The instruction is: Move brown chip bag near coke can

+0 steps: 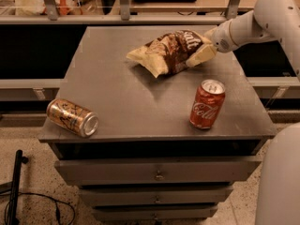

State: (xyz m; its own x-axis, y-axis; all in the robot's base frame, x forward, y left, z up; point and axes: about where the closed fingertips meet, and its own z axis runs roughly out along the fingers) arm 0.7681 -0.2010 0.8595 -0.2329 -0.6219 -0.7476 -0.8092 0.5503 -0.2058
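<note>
A gold can lies on its side at the front-left corner of the table, well clear of the work. The brown chip bag sits toward the back, apart from the upright coke can near the front-right edge, so the move looks barely begun, with bare tabletop between them to cross. The gripper meets the bag's right end; whether it grasps cannot be told.
</note>
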